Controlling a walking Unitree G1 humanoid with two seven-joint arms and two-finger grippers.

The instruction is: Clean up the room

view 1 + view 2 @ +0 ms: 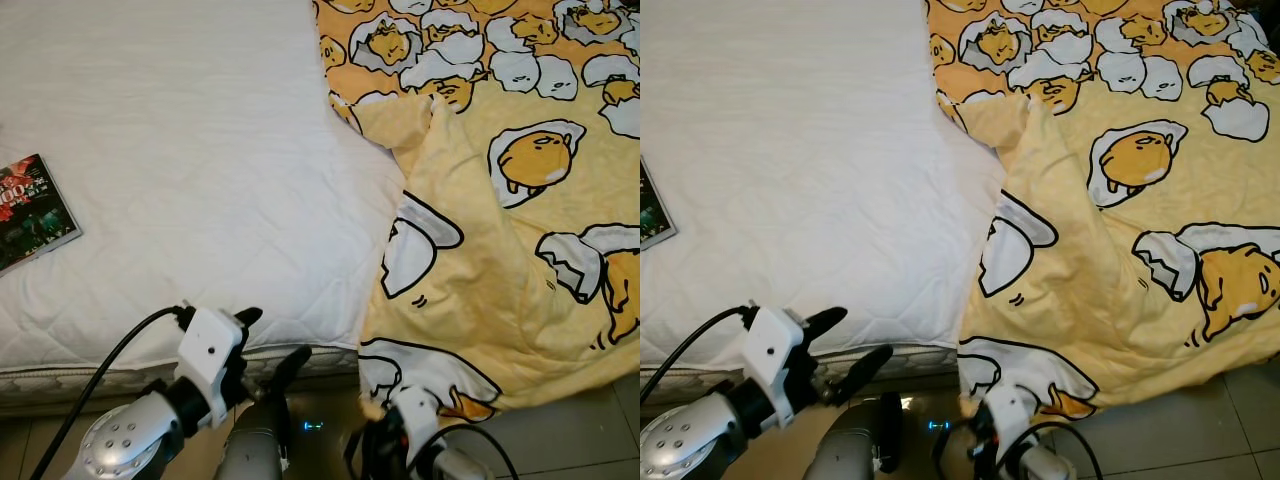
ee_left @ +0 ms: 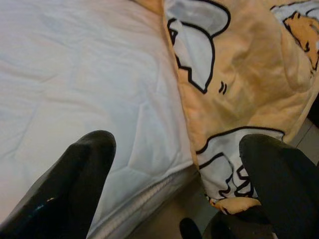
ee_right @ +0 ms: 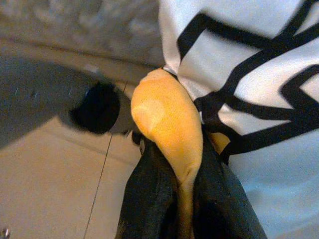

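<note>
The right gripper (image 3: 184, 199) is clamped on a corner of the yellow blanket (image 1: 500, 250), the orange edge of the fabric bunched up and pinched tight between its two black fingers (image 3: 149, 199), as the right wrist view shows closely. From that gripper the blanket rises up and away over the near edge of the bed, spreading across the mattress's right part; it is printed with cartoon egg figures in white, orange and black outline, and a fold of it stands up in a ridge further back from the gripper. The held corner hangs off the mattress edge, just above the tiled floor (image 3: 50, 174). The left gripper (image 1: 265, 350) hovers just beside the right one, at the near edge of the white quilted mattress (image 1: 180, 180), with its fingers (image 2: 75, 189) spread wide apart and nothing between them; past its tips lie the bare mattress on one side and the blanket's border on the other, the zipped mattress seam running below. A black cable (image 1: 110, 370) loops from the left wrist. Well away from the left gripper, toward the far left of the mattress, a magazine (image 1: 30, 210) with a dark, colourful cover lies flat on the sheet
</note>
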